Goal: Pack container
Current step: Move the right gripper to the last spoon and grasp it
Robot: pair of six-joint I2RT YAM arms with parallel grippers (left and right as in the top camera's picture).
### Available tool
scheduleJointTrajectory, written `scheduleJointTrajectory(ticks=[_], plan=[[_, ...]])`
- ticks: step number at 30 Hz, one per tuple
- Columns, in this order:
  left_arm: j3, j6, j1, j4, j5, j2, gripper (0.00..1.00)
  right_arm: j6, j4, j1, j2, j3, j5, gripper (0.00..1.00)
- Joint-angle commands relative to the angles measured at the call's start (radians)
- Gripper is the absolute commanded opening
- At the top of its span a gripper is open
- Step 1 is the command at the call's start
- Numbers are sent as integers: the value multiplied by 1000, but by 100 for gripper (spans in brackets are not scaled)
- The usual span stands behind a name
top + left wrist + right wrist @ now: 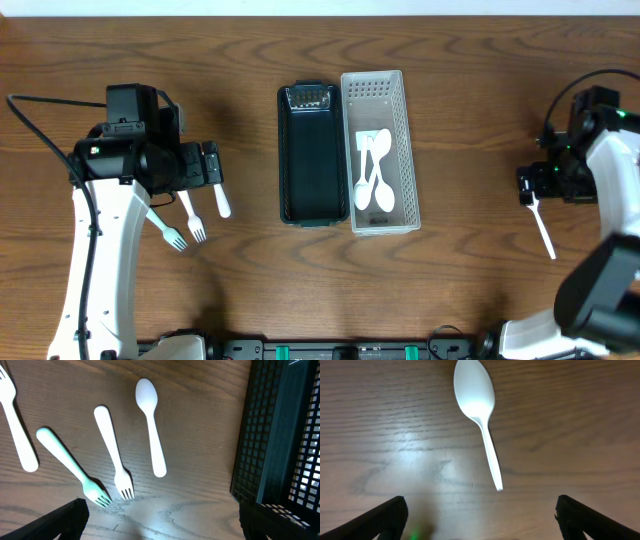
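A black container [308,150] stands mid-table, empty, with a white slotted basket [405,130] beside it holding white spoons [372,175]. My left gripper [210,165] hovers open just left of the container, with nothing between its fingers. In the left wrist view, a white spoon [151,430], a white fork [114,452], a mint fork [72,467] and another white fork [17,430] lie on the wood beyond the gripper [162,525]. At the far right my right gripper [530,185] is open over a lone white spoon [543,228]. In the right wrist view this spoon [482,415] lies ahead of the gripper [480,525], untouched.
The black container's mesh wall [280,435] stands close to the left gripper's right finger. A black cable [40,125] trails from the left arm across the wooden table [470,280].
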State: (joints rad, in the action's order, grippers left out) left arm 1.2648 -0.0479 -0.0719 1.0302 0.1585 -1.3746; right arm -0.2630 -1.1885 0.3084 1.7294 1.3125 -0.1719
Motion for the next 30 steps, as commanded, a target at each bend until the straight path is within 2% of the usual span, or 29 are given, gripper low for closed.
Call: scheduleJointTrajectory(ticks=[1,7,14,30], plan=[[16,10,-5,5,6,-2,98,-23,16,2,75,0,-16,93],[16,10,-5,5,6,-2,98,-27,82,3,190,0,-16,98],[16,10,-5,5,6,-2,98,-53,122,11,254,0,-13,91],[16,10,-5,-11,6,-2,98,-68,282,79,269,-138,39,85]])
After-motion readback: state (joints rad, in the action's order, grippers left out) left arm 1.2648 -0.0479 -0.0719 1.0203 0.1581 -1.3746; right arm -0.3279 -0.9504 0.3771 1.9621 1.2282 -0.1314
